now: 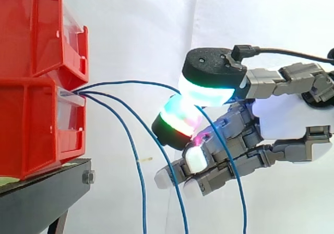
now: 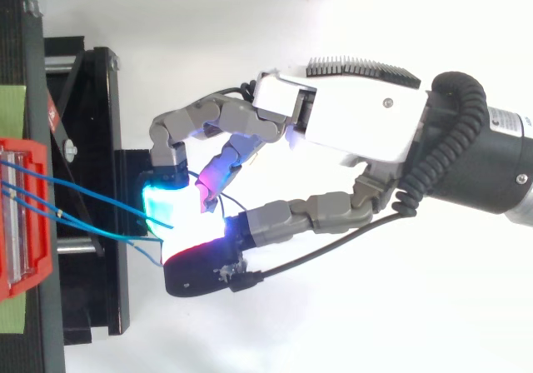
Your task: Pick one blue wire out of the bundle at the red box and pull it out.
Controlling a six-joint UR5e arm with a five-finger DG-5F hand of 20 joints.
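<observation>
1. Two red bins (image 1: 31, 129) are stacked at the left edge of the side view. They are carried on a black stand (image 1: 36, 197) and set before a white curtain (image 1: 135, 25).
2. Three blue wires are seen coming out of the front of the lower bin, close together just under its upper lip.
3. Two hanging wires (image 1: 141, 192) are draped downward from that spot, beside the stand, one apart from the hand and the other across a fingertip.
4. The third blue wire (image 1: 135, 81) is carried in a shallow arc to the right, from the bin front to the glowing pads.
5. The hand (image 1: 284, 114) is closed on this wire. The wire is pinched between an upper pad (image 1: 209, 90) lit cyan-white and a lower pad (image 1: 177, 119) lit green and red.
6. Beyond the pinch, the same wire is seen dropping down across the other fingers.
7. Those other fingers (image 1: 195, 158) are held nearly straight below the pinch, with their white tips pointed toward the bins.
8. In the top view the hand (image 2: 358, 123) is seen reaching in from the right, with the pinching pads kept well apart from the red bins.
</observation>
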